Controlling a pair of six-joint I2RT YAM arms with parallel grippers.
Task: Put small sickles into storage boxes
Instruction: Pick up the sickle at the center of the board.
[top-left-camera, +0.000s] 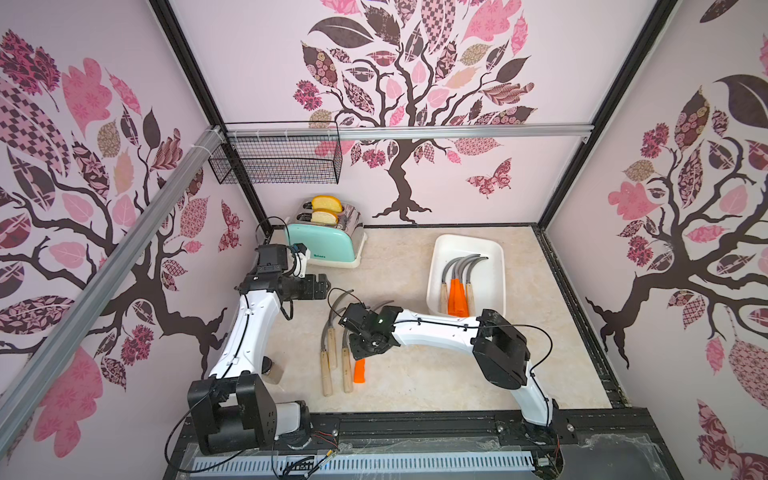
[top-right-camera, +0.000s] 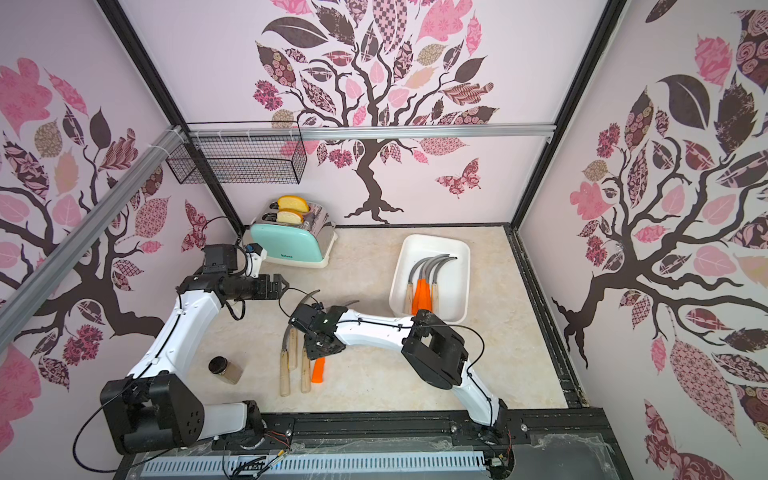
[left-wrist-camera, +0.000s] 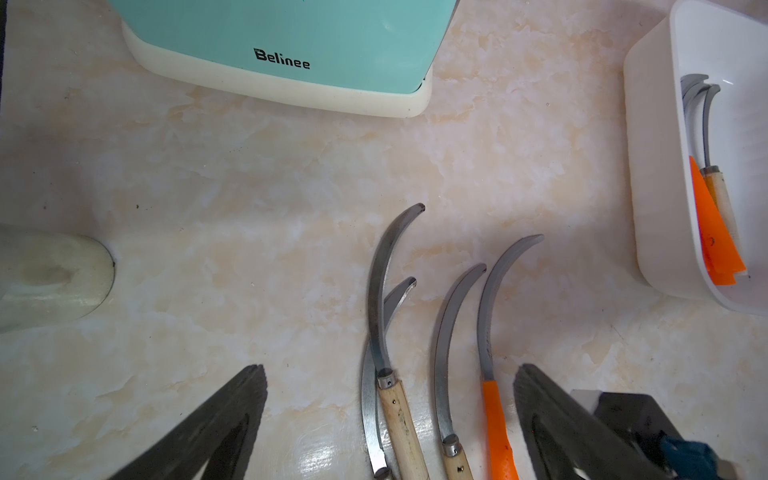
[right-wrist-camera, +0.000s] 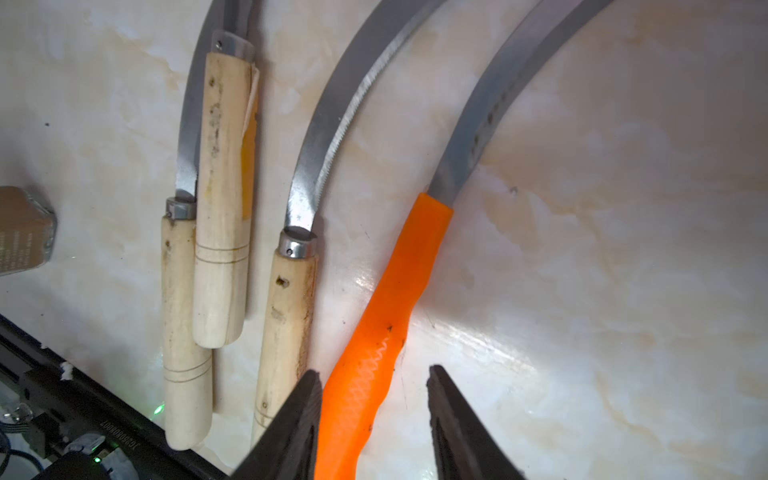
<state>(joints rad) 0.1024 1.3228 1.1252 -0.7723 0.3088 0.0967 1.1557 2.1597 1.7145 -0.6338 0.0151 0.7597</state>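
Orange moulded plastic, rippled and scuffed, is the handle of the sickle (right-wrist-camera: 390, 316) that my right tool (right-wrist-camera: 374, 374) straddles unclenched. It lies on the marbled bench (top-left-camera: 415, 374) beside three wooden-handled sickles (right-wrist-camera: 220, 208), handles towards my base and serrated grey blades curving away. My left tool (left-wrist-camera: 390, 368) hangs spread wide, more sickles (top-left-camera: 457, 286) fill the white tray (top-left-camera: 434, 270), and the mint toaster (left-wrist-camera: 282, 25) reads "Belinee".
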